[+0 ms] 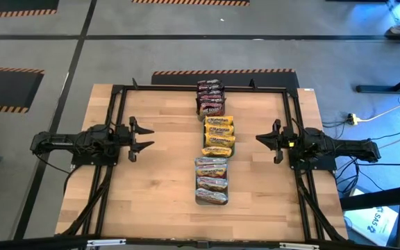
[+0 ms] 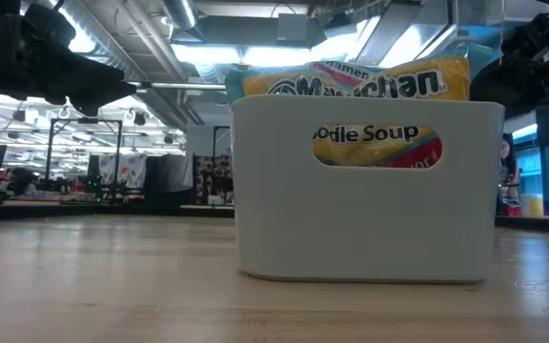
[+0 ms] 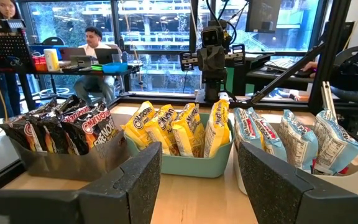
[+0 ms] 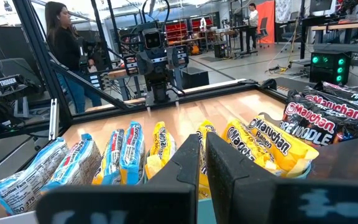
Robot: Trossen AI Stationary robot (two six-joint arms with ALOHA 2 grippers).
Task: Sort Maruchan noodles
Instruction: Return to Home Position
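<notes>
Three batches of Maruchan noodles (image 1: 214,139) stood in a row down the middle of the wooden table (image 1: 158,194): dark red packets (image 3: 73,127) in the dark grey bin (image 3: 61,163), yellow packets (image 3: 179,127) in the teal bin (image 3: 185,165), blue-and-white packets (image 3: 297,140) in the pale bin (image 2: 370,219). Every packet we could see sat in a bin, so we judged the sorting finished. The left gripper (image 1: 148,137) hung half open and empty, the right gripper (image 1: 260,138) nearly closed on nothing, each well apart from the bins.

"Maruchan" across the yellow packet (image 2: 370,81) standing in the white bin (image 2: 370,229), "odle Soup" legible through the bin's handle cut-out, partial "amen" at packet top, "Maruchan" on the yellow packets (image 4: 263,144), "Maruchan" and "NOODLE" on the dark red packets (image 4: 331,115), "TROSSEN" on a dark robot part (image 4: 5,82).
</notes>
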